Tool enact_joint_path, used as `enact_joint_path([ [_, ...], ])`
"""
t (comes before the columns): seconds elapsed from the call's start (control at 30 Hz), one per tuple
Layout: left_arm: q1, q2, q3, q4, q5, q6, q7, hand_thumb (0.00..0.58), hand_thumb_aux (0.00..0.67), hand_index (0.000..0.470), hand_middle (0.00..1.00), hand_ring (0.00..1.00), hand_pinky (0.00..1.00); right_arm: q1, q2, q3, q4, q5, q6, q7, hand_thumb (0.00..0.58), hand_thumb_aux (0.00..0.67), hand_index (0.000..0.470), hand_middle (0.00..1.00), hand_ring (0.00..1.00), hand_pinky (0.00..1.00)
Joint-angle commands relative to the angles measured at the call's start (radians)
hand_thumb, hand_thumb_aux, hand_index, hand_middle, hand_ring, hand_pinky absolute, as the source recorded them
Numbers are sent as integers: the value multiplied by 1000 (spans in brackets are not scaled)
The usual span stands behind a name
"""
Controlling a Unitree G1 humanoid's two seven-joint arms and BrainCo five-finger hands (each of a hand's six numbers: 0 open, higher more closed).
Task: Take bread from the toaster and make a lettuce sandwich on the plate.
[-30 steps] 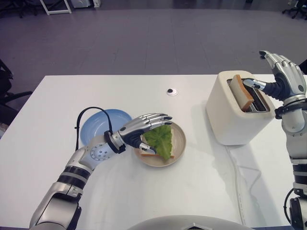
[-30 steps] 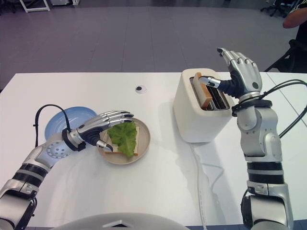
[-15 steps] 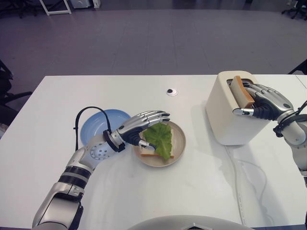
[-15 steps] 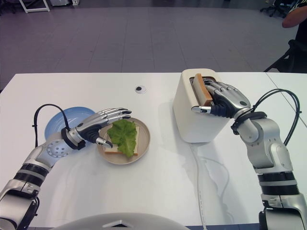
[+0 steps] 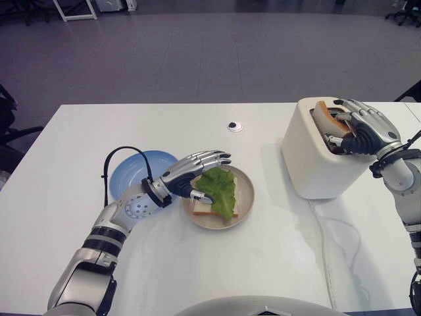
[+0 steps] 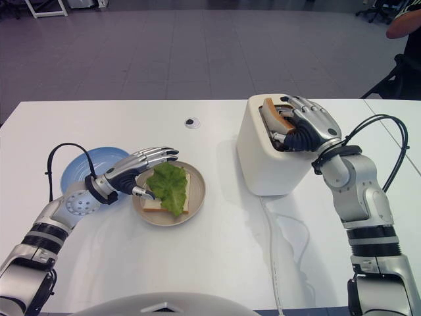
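The step in hand is lifting the second piece of bread out of the toaster [image 5: 317,168], which stands at the right of the bench [image 5: 263,263]. The right hand [image 5: 365,128] sits on top of it, fingers [image 6: 304,110] curled over the upper edge of the toast slice [image 5: 323,113] and thumb on its near face, so the slice looks pinched between them. The slice leans in its slot, most of it sunk inside.

To do this well, the pull should run straight up along the slot. A sideways tug would likely jam the slice against the slot edge or drag the light toaster across the bench. The grip should be firm enough not to slip but not so tight that it crushes the crust. The power cord [image 5: 337,240] trails toward the front edge, well out of the way of the arm.

The target is ready. The beige plate [image 5: 247,196] holds the bottom slice [image 5: 200,210] with a lettuce leaf [image 5: 218,187] laid over it. The left hand [image 5: 187,178] hovers at the plate's left rim, fingers stretched out and gripping nothing, just over the leaf's edge. It would do best to back off toward the blue plate [image 5: 125,172] behind it, leaving room for the toast to come down flat on the leaf.
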Motion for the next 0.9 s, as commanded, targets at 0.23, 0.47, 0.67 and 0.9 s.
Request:
enact_joint_path([
  [0.23,-11,4,16,20,27,-11,14,0,0,0,0,0,0,-71,44,-41,18,34,-6,-87,580,670,470,506,506,506],
  [0.47,-10,2,25,21,19,-15,23,0,0,0,0,0,0,-107,81,-102,-24,87,-27,-158,580,670,470,1000,1000,1000],
  [0.67,-7,1,37,15,8,-16,24,0,0,0,0,0,0,-118,115,-129,-76,152,-42,-164,580,670,470,1000,1000,1000],
  [0.9,-20,3,96,29,-150,-67,15,0,0,0,0,0,0,-132,183,-117,-172,287,-43,-101,580,670,470,1000,1000,1000],
])
